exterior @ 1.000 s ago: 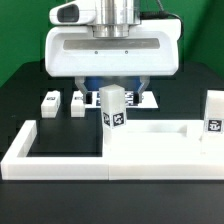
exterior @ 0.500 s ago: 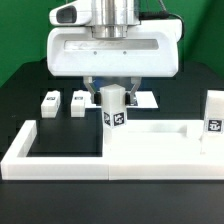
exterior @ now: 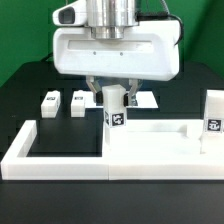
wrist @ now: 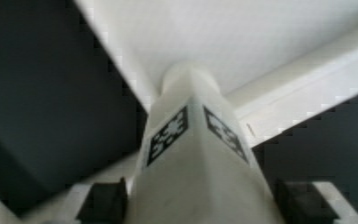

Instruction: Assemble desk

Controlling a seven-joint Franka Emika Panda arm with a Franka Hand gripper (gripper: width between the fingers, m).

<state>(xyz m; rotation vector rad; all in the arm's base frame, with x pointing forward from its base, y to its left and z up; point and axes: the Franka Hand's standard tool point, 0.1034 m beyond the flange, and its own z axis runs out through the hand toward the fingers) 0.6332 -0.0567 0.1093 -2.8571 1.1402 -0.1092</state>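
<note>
The white desk tabletop [exterior: 165,150] with its raised rim lies at the front right. One white leg [exterior: 117,112] with black-and-white tags stands upright at the tabletop's front left corner. My gripper [exterior: 115,99] is shut on its upper part, one finger [exterior: 98,97] on each side. In the wrist view the leg [wrist: 194,140] runs down between the two dark pads [wrist: 105,203], with the tabletop [wrist: 247,40] below it. A second leg [exterior: 213,112] stands at the tabletop's right end. Two more legs [exterior: 49,103] [exterior: 78,101] lie on the black table at the back left.
A long white border frame [exterior: 25,150] wraps the front and left of the work area. The marker board [exterior: 150,100] lies flat behind the gripper. The table surface [exterior: 60,205] is black.
The jaws have closed from wide open onto the upright leg. The gripper and the leg have since turned a little.
</note>
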